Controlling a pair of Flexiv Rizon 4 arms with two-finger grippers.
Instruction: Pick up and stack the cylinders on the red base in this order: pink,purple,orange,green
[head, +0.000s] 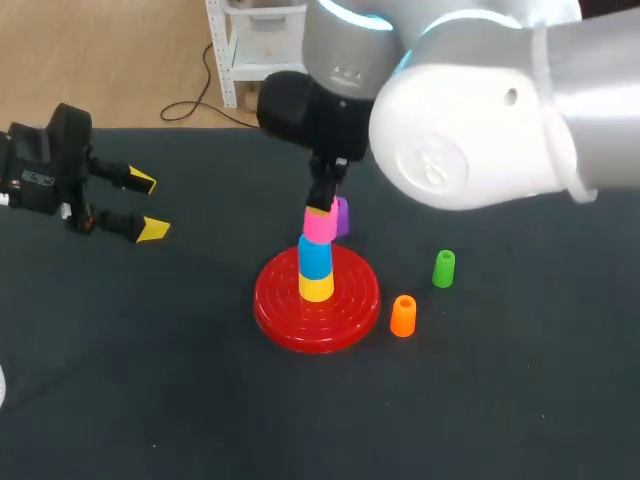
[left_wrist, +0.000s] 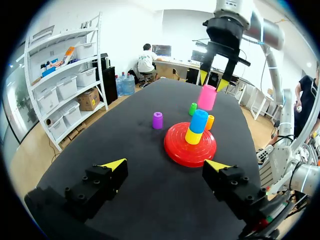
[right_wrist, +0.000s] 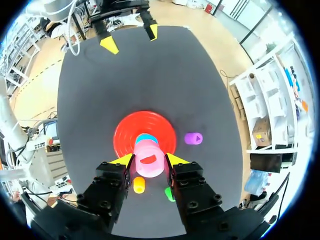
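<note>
Dark table (head: 150, 380) — right jaws tight on pink cylinder (head: 319, 226) over red base (head: 300, 325), left jaws apart

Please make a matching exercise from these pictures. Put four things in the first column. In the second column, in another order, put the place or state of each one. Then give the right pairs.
Column one:
1. pink cylinder
2. blue cylinder
3. purple cylinder
4. left gripper

Column two:
A. stacked on the yellow cylinder on the red base
B. open, holding nothing
C. held between the fingers of the right gripper, above the stack
D. standing on the table, off the base

Pairs: 1-C, 2-A, 3-D, 4-B
</note>
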